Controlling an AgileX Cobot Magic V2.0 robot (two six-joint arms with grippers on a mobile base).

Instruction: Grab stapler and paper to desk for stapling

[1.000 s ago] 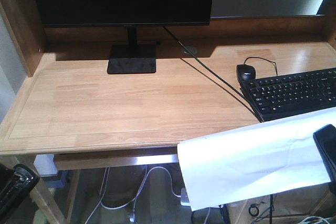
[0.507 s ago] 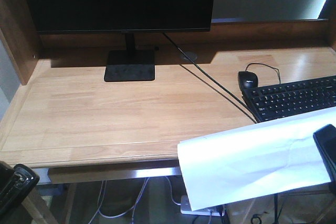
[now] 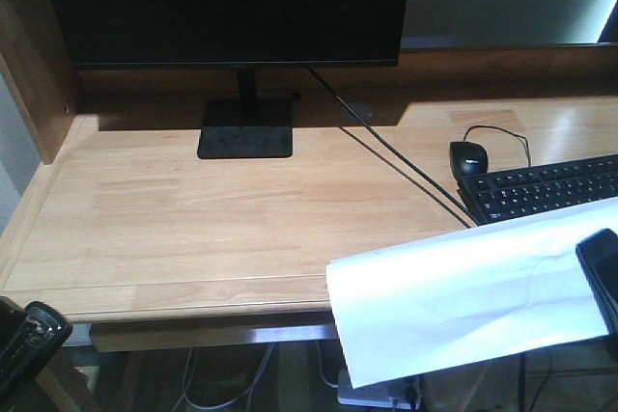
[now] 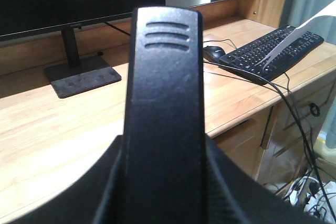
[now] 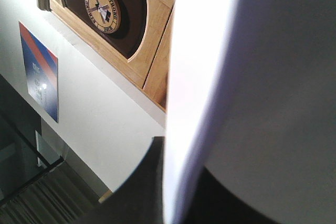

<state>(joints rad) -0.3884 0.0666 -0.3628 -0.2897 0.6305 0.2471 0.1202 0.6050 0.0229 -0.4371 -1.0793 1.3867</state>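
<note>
exterior front-facing view: the white paper hangs in the air at the tabletop's front right edge, its right end pinched in the right claw. at lower left, below the tabletop's edge, the left claw grips the black stapler. a keyboard and mouse sit at right.

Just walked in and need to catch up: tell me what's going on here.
A two-arm robot is at a wooden desk. Its right gripper holds a white sheet of paper in the air by the desk's front right corner, near the keyboard. Its left gripper holds a black stapler by the front left edge. Neither lies on the desk yet.
</note>
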